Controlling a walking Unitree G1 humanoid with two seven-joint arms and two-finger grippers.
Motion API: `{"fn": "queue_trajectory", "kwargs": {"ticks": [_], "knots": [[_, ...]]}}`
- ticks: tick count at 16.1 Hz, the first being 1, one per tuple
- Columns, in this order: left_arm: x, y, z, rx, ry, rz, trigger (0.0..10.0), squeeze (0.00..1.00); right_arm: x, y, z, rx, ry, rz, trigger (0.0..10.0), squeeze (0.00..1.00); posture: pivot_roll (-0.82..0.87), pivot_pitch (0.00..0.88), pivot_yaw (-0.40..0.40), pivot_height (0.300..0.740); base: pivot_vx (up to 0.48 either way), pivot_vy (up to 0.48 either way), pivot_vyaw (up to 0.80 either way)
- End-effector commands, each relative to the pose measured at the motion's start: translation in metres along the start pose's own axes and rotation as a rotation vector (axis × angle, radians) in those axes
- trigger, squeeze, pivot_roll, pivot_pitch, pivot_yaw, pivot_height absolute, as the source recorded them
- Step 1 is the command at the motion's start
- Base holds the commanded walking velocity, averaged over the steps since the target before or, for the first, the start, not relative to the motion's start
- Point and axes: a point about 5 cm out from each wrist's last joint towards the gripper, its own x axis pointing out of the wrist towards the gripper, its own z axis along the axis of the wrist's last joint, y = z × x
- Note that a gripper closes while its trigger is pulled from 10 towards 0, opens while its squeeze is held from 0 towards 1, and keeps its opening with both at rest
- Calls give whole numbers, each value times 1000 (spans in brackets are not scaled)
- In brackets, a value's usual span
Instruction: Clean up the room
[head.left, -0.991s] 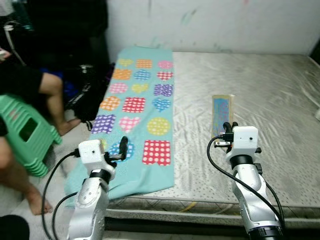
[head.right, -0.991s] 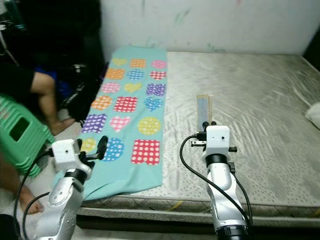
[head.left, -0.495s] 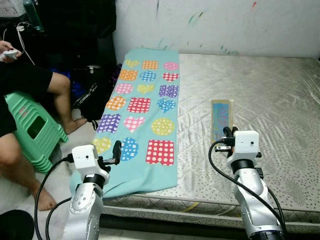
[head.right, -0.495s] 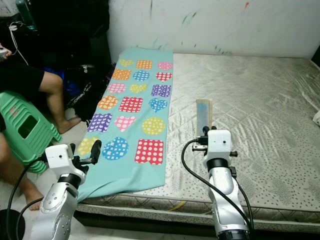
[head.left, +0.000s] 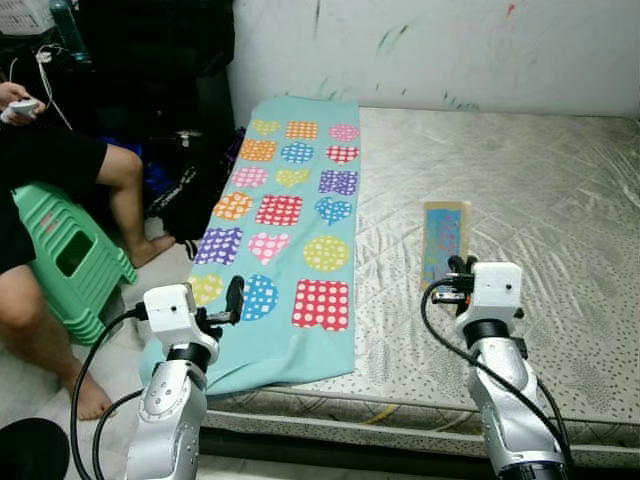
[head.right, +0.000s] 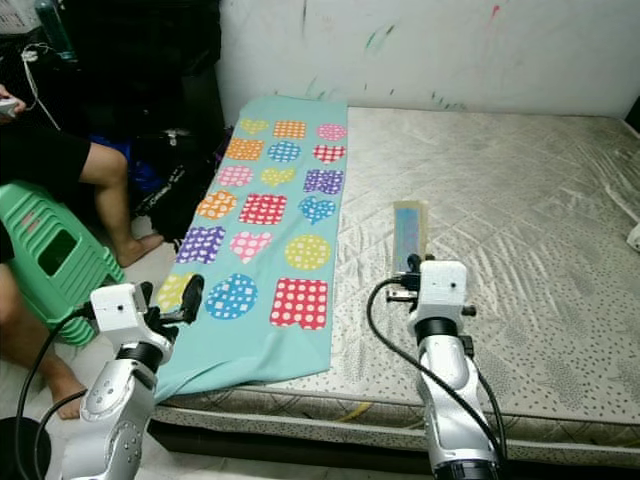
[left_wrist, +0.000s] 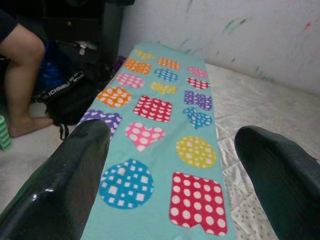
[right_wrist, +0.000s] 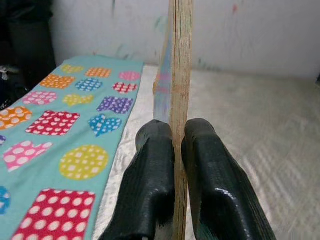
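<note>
Pinching a thin wooden board (right_wrist: 180, 75) edge-on, the right tool (right_wrist: 176, 150) holds it above the mattress (head.left: 560, 190).

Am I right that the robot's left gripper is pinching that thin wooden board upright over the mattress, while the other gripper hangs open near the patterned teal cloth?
Not quite: the sides are swapped. The right gripper is shut on the thin wooden board, held upright over the mattress, as the right wrist view shows. The left gripper is the open one near the patterned teal cloth.
</note>
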Motion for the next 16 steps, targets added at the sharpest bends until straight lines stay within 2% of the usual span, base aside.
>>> {"fn": "queue_trajectory", "kwargs": {"ticks": [1, 4, 5, 10, 13, 16], "knots": [[0, 0, -1, 3, 5, 7, 10000, 0, 3, -1, -1, 84, 48, -18, 10000, 0, -123, 0, 8, 740, 0, 0, 0], [2, -1, 1, 7, 0, 7, 10000, 0, 0, -6, -15, 180, 145, -72, 10000, 0, -127, 0, 9, 740, 0, 0, 0], [3, 0, 1, 7, -1, 9, 10000, 0, 0, -7, -15, 179, 147, -70, 10000, 0, -128, 0, 9, 740, 0, 0, 0], [2, -2, 1, -12, -1, 18, 10000, 0, 1, -1, -5, 140, 116, -20, 10000, 0, -133, 0, 8, 740, 0, 0, 0], [1, -2, 1, -23, -1, 19, 10000, 0, 1, 6, 3, 74, 47, 51, 10000, 0, -131, 0, 9, 740, 0, 0, 0], [1, -1, 3, -23, -4, 17, 10000, 0, -1, 11, 6, 57, 27, 72, 10000, 0, -128, 0, 11, 740, 0, 0, 0]]}}
